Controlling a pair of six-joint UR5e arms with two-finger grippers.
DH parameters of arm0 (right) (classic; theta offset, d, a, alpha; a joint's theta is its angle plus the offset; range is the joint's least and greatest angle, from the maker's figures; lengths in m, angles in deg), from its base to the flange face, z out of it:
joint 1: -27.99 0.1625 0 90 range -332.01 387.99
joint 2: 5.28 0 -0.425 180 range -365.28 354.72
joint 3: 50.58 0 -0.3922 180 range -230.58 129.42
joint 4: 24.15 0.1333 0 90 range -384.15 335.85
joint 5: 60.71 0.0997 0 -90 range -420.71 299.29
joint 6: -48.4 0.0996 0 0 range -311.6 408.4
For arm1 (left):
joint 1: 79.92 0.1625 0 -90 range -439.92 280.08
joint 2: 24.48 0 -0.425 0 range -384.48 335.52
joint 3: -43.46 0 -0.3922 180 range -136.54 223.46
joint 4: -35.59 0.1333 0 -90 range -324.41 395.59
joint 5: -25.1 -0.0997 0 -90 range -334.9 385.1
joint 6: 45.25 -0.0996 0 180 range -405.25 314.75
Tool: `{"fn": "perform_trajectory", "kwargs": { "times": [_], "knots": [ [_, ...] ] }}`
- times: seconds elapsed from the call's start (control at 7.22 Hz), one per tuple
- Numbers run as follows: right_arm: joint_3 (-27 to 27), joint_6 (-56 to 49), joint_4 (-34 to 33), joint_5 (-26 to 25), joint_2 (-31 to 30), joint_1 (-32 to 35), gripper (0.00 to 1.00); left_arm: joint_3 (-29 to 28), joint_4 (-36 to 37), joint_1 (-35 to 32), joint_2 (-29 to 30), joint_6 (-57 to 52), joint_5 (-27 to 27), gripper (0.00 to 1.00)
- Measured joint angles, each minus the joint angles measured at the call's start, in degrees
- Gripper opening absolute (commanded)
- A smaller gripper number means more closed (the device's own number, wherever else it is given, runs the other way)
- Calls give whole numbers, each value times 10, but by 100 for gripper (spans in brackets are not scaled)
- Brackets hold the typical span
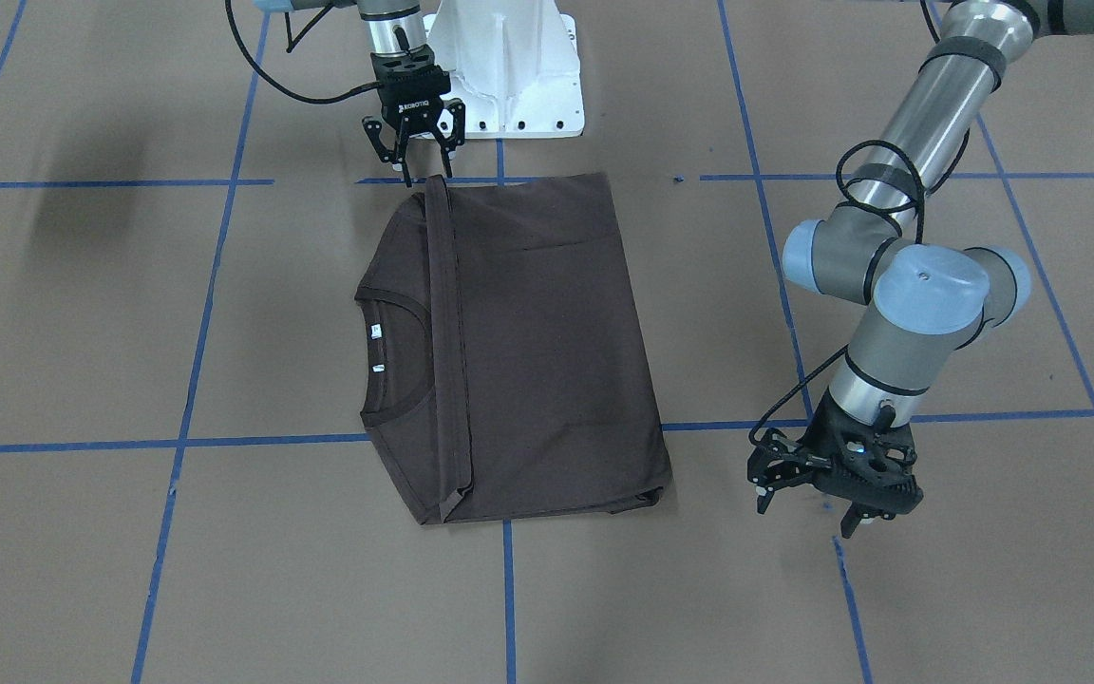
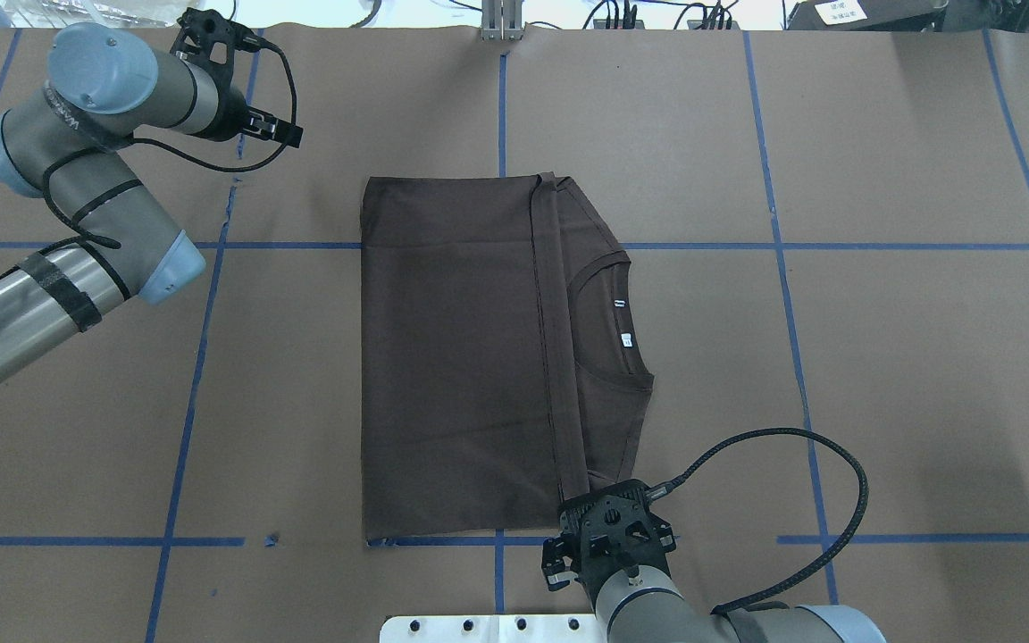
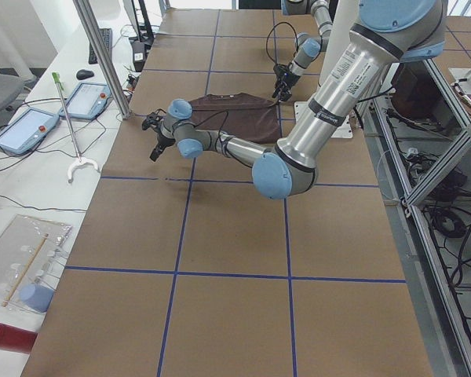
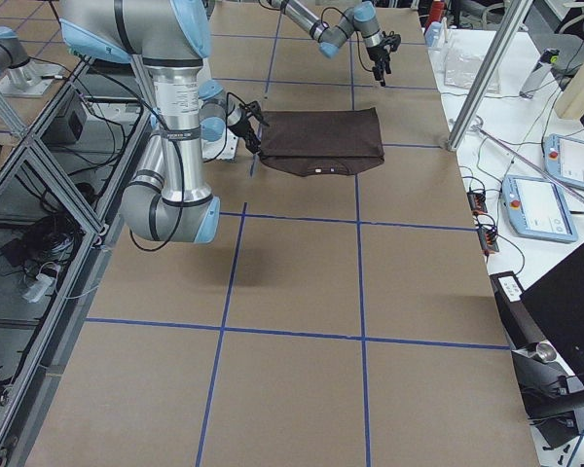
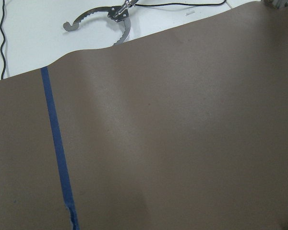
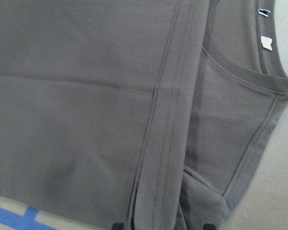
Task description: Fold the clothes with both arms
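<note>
T-shirt (image 1: 528, 351) lies flat on the desk (image 1: 82, 332), folded to a rectangle. Its edge sits right under the right fingers (image 1: 445, 154). The hem band (image 1: 447, 332) runs away from between them, with the collar (image 1: 405, 306) just to one side. Right fingers are spread wide, straddling the band's end and gripping nothing. Left fingers (image 1: 775, 480) are well apart from the shirt over bare desk; they look parted and empty. The shirt is likely light, limp, thin cotton, and the layers will slide and sag. Best to pinch all layers at the edge corners, one corner per arm.

A robotics lab: teach pendants (image 4: 540, 209), aluminium framing (image 3: 102, 59), tape-gridded table (image 1: 82, 332).
</note>
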Motion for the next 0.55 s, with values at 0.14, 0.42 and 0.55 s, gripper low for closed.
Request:
{"fn": "perform_trajectory", "kwargs": {
  "times": [0.14, 0.42, 0.55],
  "knots": [
    [2, 0, 0, -1, 0, -1, 35, 0, 0, 0, 0, 0, 0, 100],
    [3, 0, 0, -5, 1, -1, 10, 0, 0, 0, 0, 0, 0, 100],
    [3, 0, 0, -7, 1, -1, 1, 0, 0, 0, 0, 0, 0, 100]
  ]
}}
